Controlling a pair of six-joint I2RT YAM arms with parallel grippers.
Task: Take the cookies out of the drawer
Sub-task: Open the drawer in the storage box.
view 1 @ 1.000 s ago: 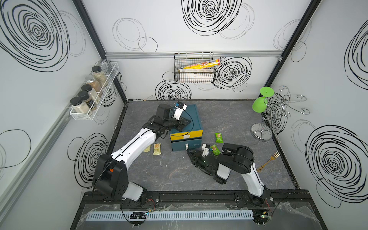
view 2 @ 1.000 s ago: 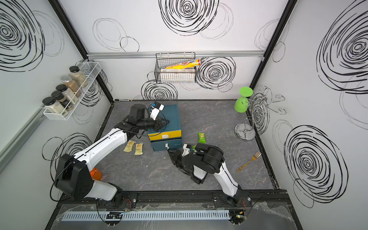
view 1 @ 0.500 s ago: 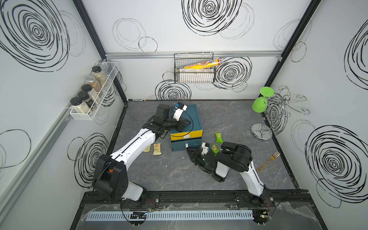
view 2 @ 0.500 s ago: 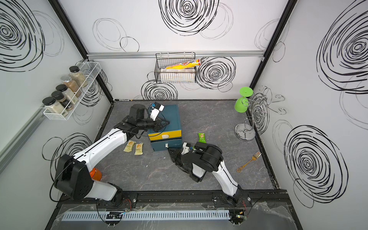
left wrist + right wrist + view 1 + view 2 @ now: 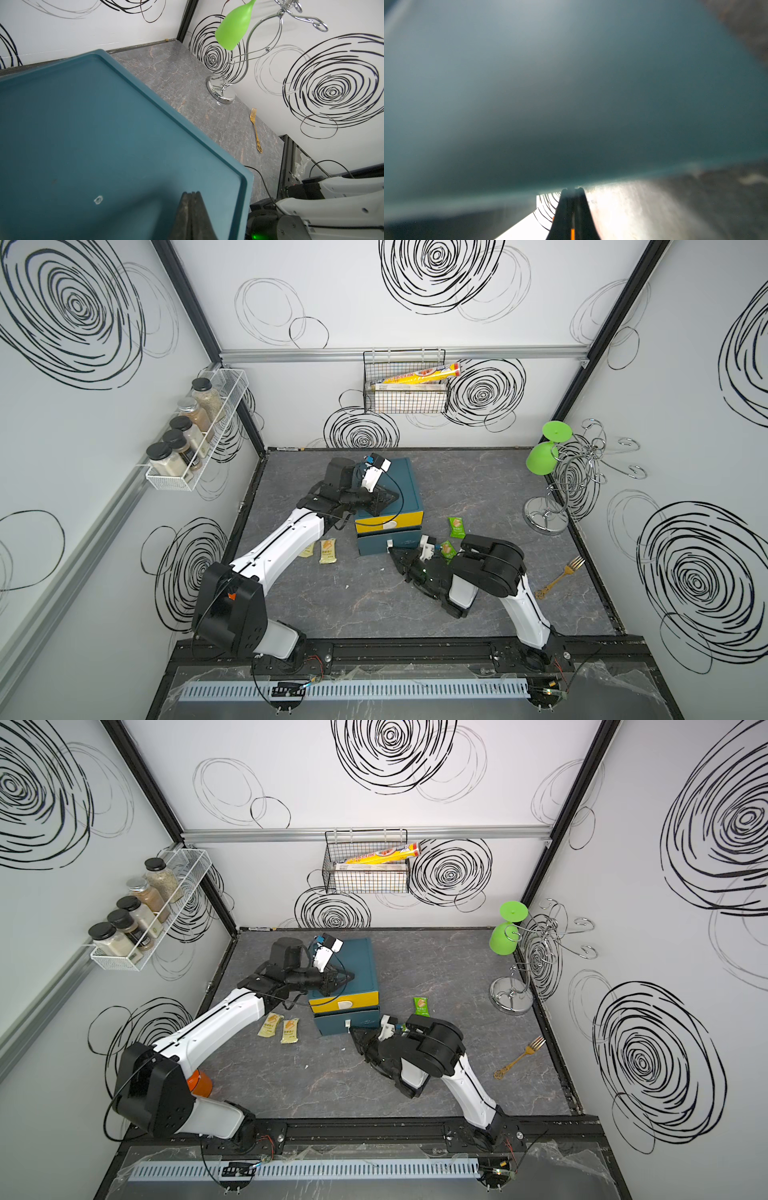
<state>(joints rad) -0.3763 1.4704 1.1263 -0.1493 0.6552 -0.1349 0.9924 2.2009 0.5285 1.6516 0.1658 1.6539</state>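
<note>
The teal drawer unit (image 5: 409, 485) (image 5: 362, 965) has a yellow upper front and a teal lower drawer (image 5: 374, 545) standing slightly out. My left gripper (image 5: 390, 499) (image 5: 351, 977) (image 5: 192, 193) lies shut on the unit's top (image 5: 83, 124), holding nothing. My right gripper (image 5: 392, 552) (image 5: 353, 1031) (image 5: 572, 188) is shut, tips against the lower drawer's front (image 5: 571, 104) beside its white handle (image 5: 390, 544). Nothing shows between the jaws. Of the cookies, two beige packets (image 5: 327, 551) (image 5: 307, 549) lie left of the unit. One green packet (image 5: 457, 527) lies to its right. Another (image 5: 446, 549) is half hidden by the right wrist. The drawer's inside is hidden.
A chrome stand (image 5: 544, 518) holding a green glass (image 5: 540, 458) stands at the right wall, with a gold fork (image 5: 561, 577) in front of it. A wire basket (image 5: 405, 402) with a yellow tube box hangs on the back wall. A spice rack (image 5: 191, 439) hangs on the left wall.
My right gripper has closed from partly open to shut and edged closer to the lower drawer front. The left arm has not moved.
</note>
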